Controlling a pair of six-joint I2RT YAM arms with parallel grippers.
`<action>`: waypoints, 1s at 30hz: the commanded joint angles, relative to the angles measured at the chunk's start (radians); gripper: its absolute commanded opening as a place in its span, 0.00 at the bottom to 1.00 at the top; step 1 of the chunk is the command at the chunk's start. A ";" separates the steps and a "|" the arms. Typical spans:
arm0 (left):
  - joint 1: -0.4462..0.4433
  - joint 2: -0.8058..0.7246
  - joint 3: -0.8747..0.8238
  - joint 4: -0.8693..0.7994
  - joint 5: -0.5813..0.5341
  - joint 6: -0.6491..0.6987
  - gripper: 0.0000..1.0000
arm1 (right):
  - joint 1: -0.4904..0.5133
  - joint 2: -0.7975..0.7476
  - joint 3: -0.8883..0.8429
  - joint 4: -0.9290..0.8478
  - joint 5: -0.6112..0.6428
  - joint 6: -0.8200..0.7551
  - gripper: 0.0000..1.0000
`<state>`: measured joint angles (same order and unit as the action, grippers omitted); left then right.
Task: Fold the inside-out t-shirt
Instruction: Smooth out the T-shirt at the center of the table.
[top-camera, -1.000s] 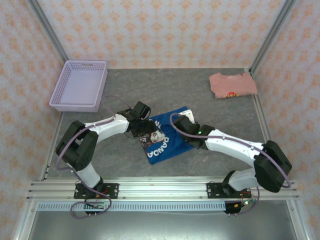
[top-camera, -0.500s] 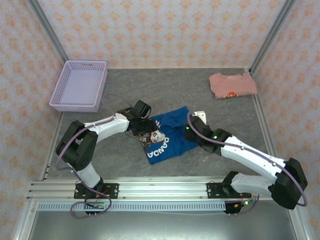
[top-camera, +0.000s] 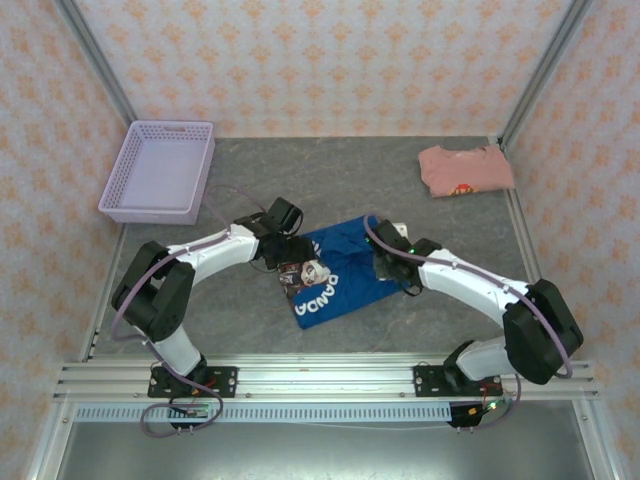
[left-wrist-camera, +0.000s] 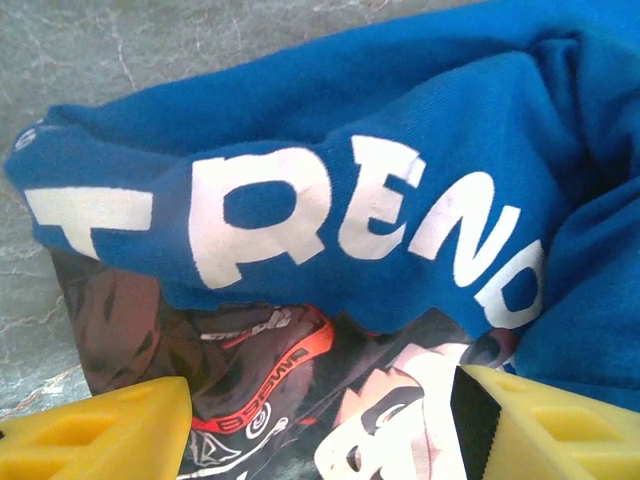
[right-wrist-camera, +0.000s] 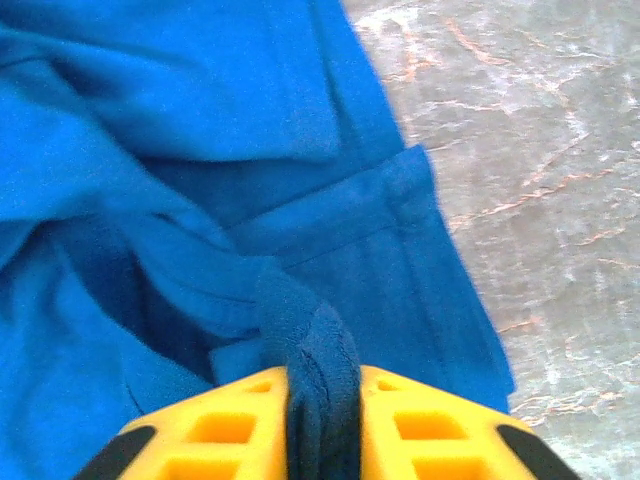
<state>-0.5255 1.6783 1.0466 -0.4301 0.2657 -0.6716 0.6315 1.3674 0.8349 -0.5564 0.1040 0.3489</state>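
Across the top view spreads the grey, marbled table (top-camera: 400, 180), and near its middle lies the inside-out t-shirt (top-camera: 345, 265), a rumpled royal-blue bundle rather than a flat garment. Its long axis runs on a diagonal, from a near-left end carrying the white lettering and dark printed graphic to a far-right end of plain blue cloth; the letters read upside down from this camera. At the far left corner, well apart from the t-shirt, sits a lavender basket (top-camera: 160, 170), upright. At the far right corner lies a smaller salmon-pink folded shirt (top-camera: 465, 168), flat beside the frame post. The two arms reach inward from the near edge and meet the t-shirt from opposite sides. The left gripper (top-camera: 295, 260) hangs at the bundle's left edge; in the left wrist view its yellow fingers (left-wrist-camera: 95, 430) stand spread wide, with the dark graphic, its orange band and a blue fold printed with white letters between and beyond them, and whether the tips touch the cloth cannot be told. The right gripper (top-camera: 385, 262) is at the bundle's right edge; in the right wrist view its fingers are pressed together on a narrow ridge of blue fabric (right-wrist-camera: 320, 365), which rises between the yellow pads while a hemmed sleeve lies flat on the table beyond.
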 joint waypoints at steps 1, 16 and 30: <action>-0.001 -0.015 0.032 -0.033 -0.002 0.026 0.70 | -0.094 -0.020 -0.044 -0.019 -0.035 0.024 0.17; -0.002 -0.073 0.047 -0.064 -0.072 0.039 0.71 | -0.059 -0.159 -0.049 0.178 -0.142 -0.176 0.64; 0.013 -0.152 -0.062 -0.056 -0.123 -0.005 0.71 | 0.160 0.225 0.121 0.325 -0.021 -0.447 0.88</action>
<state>-0.5209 1.5322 1.0103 -0.4675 0.1699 -0.6575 0.7872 1.5463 0.9215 -0.2775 0.0284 -0.0395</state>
